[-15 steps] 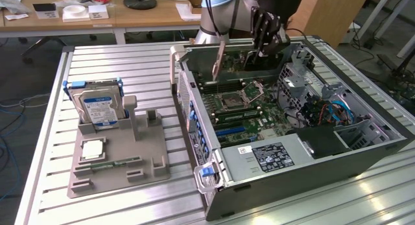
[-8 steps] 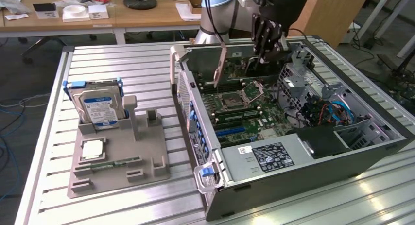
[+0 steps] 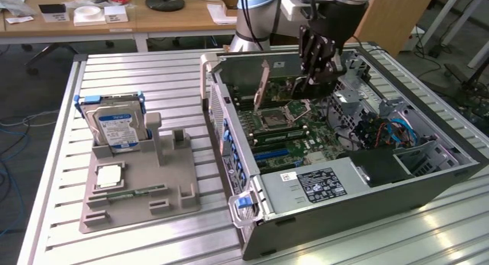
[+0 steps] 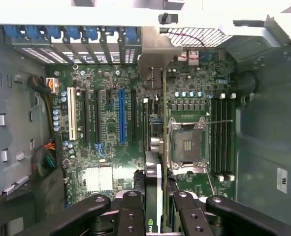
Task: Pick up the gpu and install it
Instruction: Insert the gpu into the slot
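We see an open computer case lying on its side on a slotted metal table. Its motherboard faces up and is crowded. There is a row of expansion slots, among them a blue slot and a white slot. Just beside them sits the empty CPU socket, and the memory slots lie past that. A labelled power supply lies along the case's near side, and a tangle of blue and black cables fills the part of the case toward the exterior view's right. Outside the case, toward the exterior view's left, a gray fixture carries an upright hard drive, a processor chip and a RAM stick. The gripper reaches down into the case, its black fingers clamped on either side of the gpu. The card stands on edge over the board, between the slot row and the CPU socket. We cannot tell whether its lower edge touches a slot. From the wrist it appears as a thin dark strip with green lettering, a green board edge and a silvery bracket at the end near the blue rear slot clips.
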You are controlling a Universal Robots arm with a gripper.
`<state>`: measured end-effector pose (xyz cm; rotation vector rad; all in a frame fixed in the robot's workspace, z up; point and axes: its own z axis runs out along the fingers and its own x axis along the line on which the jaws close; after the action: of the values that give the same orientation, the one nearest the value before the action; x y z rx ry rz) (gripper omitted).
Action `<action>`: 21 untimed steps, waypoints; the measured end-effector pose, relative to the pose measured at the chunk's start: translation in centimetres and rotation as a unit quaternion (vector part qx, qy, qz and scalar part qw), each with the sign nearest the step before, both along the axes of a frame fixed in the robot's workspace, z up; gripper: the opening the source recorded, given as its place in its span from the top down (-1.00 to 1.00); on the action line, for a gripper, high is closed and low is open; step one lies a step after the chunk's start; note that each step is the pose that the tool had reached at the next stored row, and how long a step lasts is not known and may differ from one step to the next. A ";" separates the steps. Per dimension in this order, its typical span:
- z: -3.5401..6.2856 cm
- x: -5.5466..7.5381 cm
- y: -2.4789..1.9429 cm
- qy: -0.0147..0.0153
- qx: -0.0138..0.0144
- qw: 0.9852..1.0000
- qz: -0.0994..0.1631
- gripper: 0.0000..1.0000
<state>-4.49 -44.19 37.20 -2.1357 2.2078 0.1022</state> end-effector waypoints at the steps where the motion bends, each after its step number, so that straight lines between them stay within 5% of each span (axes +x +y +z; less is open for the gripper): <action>1: -0.15 0.0 -0.01 0.000 0.000 1.000 0.000 0.47; 12: -1.51 0.2 -0.08 0.000 0.000 1.000 0.005 0.47; 21: -2.01 0.2 -1.46 0.001 0.000 1.000 0.006 0.47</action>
<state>-4.25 -45.65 35.18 -2.1496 2.1957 0.1047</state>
